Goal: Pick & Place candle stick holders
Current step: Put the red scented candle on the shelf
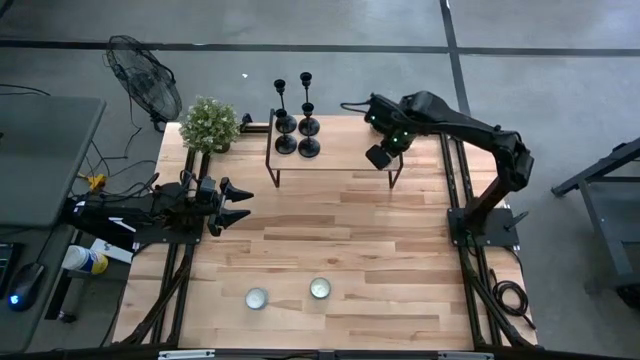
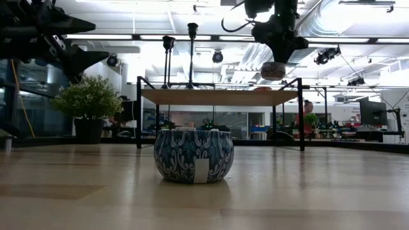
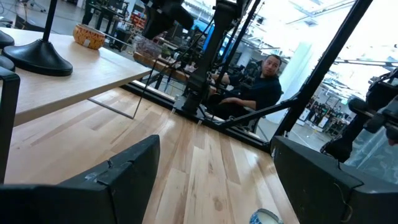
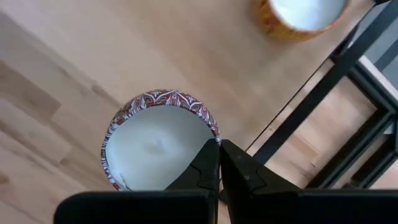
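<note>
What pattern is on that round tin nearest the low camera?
Blue and white floral swirls on the tin, best seen in the low view.

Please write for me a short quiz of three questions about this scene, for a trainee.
1. True or false: the left gripper is open.
2. How many candlesticks stand on the shelf? A: two. B: four. C: six.
3. Fill in: the right gripper is shut on the rim of a ___.

Key: 1 true; 2 B; 3 candle tin.
</note>
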You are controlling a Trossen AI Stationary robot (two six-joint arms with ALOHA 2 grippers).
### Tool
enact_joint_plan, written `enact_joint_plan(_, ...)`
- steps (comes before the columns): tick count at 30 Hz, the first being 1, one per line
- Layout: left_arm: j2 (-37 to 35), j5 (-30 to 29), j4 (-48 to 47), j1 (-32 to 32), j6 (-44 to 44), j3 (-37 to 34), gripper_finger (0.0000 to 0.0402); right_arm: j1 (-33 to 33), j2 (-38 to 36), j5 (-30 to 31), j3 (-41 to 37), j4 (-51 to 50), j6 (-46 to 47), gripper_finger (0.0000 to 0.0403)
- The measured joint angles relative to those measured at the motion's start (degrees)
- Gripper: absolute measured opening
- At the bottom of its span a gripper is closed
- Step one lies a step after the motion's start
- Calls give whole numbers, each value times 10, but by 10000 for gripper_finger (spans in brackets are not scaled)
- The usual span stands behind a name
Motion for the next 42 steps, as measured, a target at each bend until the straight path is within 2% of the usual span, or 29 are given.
enact_joint_plan(5, 0, 0, 0, 0, 0, 0, 303, -20, 2, 18, 0, 12, -16, 0)
enact_joint_plan(18, 0, 0, 0, 0, 0, 0, 303, -52, 42, 19, 0, 24, -42, 0)
enact_joint_plan(33, 0, 0, 0, 0, 0, 0, 303, -60, 45, 26, 0, 30, -59, 0)
enact_joint_plan(42, 0, 0, 0, 0, 0, 0, 303, -61, 60, 9, 0, 37, -54, 0)
